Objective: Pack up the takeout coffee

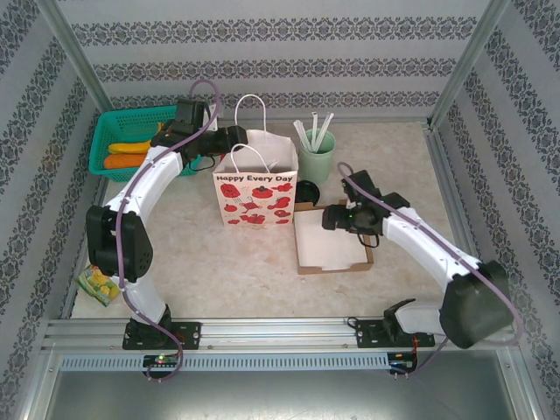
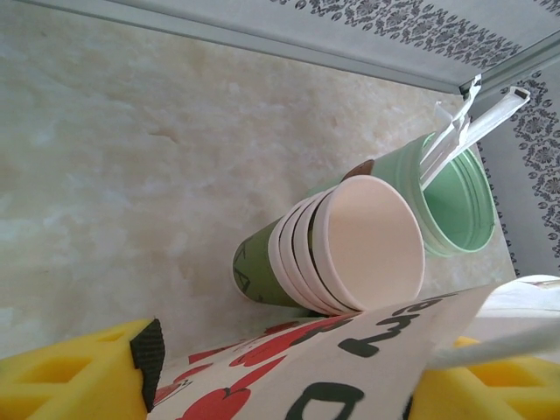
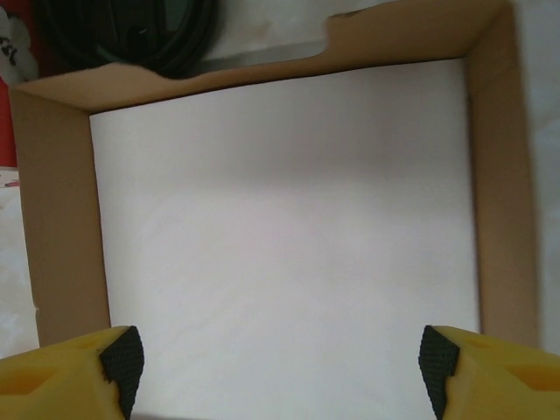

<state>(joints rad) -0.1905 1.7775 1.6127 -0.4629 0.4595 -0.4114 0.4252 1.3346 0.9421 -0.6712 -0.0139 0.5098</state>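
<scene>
The takeout coffee (image 1: pixel 307 190), a short cup under a round black lid (image 3: pixel 162 39), stands just right of the white paper bag (image 1: pixel 254 188) printed with red hearts. It is past the far wall of a cardboard tray (image 1: pixel 360 262). My right gripper (image 1: pixel 331 217) hovers open over the tray's white liner (image 3: pixel 280 201), and its fingers (image 3: pixel 280 354) hold nothing. My left gripper (image 1: pixel 241 137) is at the bag's rear top edge. Its yellow fingers are wide apart, with the bag's printed panel (image 2: pixel 289 372) lying between them.
A mint-green cup with white straws (image 1: pixel 316 157) stands behind the coffee, next to a stack of lidless paper cups (image 2: pixel 346 249). At the back left is a green basket (image 1: pixel 114 122) of yellow and orange items. A small yellow-green packet (image 1: pixel 98 284) lies near the front left.
</scene>
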